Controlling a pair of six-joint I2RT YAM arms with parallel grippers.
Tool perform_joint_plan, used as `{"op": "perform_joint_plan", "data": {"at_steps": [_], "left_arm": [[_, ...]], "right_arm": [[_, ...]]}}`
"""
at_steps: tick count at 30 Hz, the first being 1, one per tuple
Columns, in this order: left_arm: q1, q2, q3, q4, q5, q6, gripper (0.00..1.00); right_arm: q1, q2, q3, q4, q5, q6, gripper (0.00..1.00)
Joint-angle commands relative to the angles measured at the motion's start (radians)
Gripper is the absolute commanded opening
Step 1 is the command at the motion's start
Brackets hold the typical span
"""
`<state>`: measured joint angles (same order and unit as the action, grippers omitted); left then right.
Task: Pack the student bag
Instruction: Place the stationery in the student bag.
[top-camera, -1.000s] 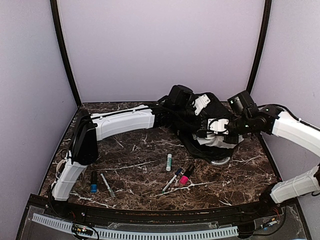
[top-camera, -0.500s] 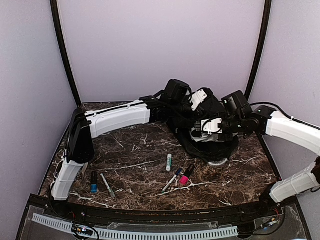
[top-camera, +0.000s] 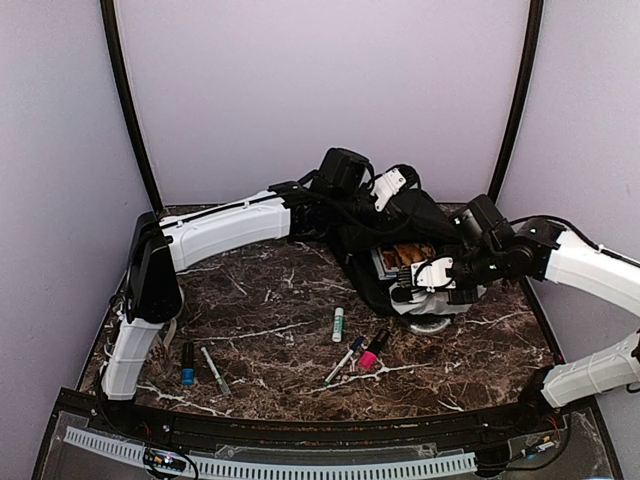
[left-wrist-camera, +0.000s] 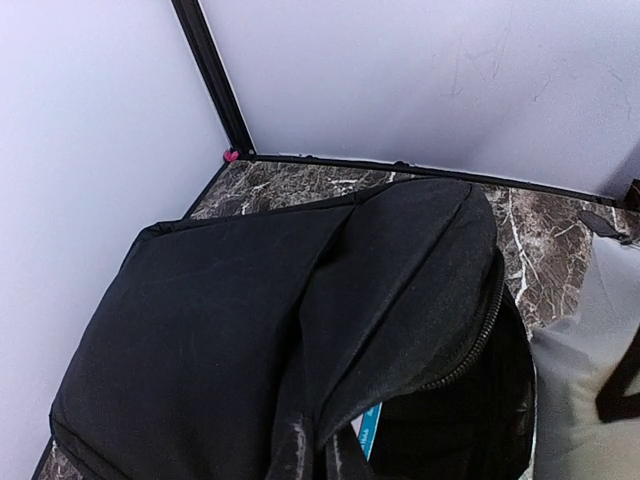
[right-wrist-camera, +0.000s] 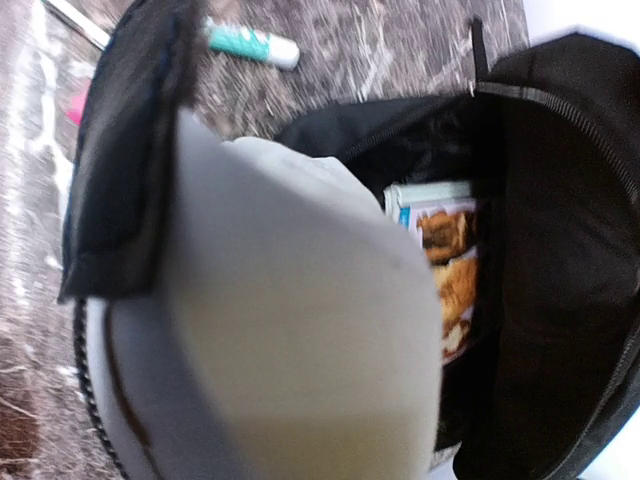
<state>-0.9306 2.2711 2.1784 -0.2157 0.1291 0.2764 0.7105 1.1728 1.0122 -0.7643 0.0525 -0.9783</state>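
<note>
The student bag (top-camera: 425, 215), a large black backpack, stands at the back right of the table with its main compartment open. My left gripper (top-camera: 386, 190) is shut on the fabric at the bag's top and holds it up. In the left wrist view the bag (left-wrist-camera: 220, 320) fills much of the frame and my fingertips show at the bottom. My right gripper (top-camera: 432, 276) is shut on the front flap, whose pale grey lining (right-wrist-camera: 300, 330) covers most of the right wrist view. A box with a food picture (top-camera: 405, 255) shows inside the bag (right-wrist-camera: 560, 250).
Loose on the marble table (top-camera: 270, 310) in front of the bag lie a green-and-white tube (top-camera: 338, 323), a white marker (top-camera: 344, 362) and a pink-capped black marker (top-camera: 379, 342). A blue-capped marker (top-camera: 187, 365) and a pen (top-camera: 214, 370) lie near left.
The left gripper lifted the bag's top up and back. The right gripper drew the front flap forward and down, so the opening widened and the box inside came into sight.
</note>
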Motion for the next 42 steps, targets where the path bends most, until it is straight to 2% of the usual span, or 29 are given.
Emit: {"op": "perform_joint_plan", "data": {"at_steps": [1, 5, 11, 17, 25, 35, 36, 38, 42], "left_arm": [[0.007, -0.173, 0.07, 0.079, 0.042, -0.017, 0.0], [0.007, -0.183, 0.072, 0.069, 0.058, -0.025, 0.0], [0.007, -0.194, 0.089, 0.07, 0.063, -0.04, 0.0], [0.009, -0.195, 0.092, 0.078, 0.074, -0.05, 0.0], [0.009, -0.193, 0.087, 0.071, 0.102, -0.071, 0.0], [0.009, -0.193, 0.054, 0.066, 0.122, -0.095, 0.0], [0.009, -0.194, 0.046, 0.066, 0.123, -0.096, 0.0], [0.009, -0.196, 0.031, 0.067, 0.12, -0.099, 0.0], [0.009, -0.199, -0.004, 0.073, 0.116, -0.1, 0.0]], "right_arm": [[0.003, 0.034, -0.011, 0.244, 0.167, 0.004, 0.0], [0.003, 0.106, 0.056, 0.355, 0.211, -0.02, 0.0], [0.003, 0.205, 0.017, 0.601, 0.261, -0.209, 0.0], [0.003, 0.37, -0.02, 0.954, 0.392, -0.374, 0.0], [-0.036, 0.588, -0.054, 1.424, 0.431, -0.545, 0.0], [-0.098, 0.797, -0.024, 1.604, 0.423, -0.562, 0.0], [-0.099, 0.81, -0.026, 1.607, 0.428, -0.559, 0.03], [-0.1, 0.823, -0.039, 1.611, 0.434, -0.547, 0.22], [-0.102, 0.793, -0.087, 1.576, 0.422, -0.499, 0.45]]}}
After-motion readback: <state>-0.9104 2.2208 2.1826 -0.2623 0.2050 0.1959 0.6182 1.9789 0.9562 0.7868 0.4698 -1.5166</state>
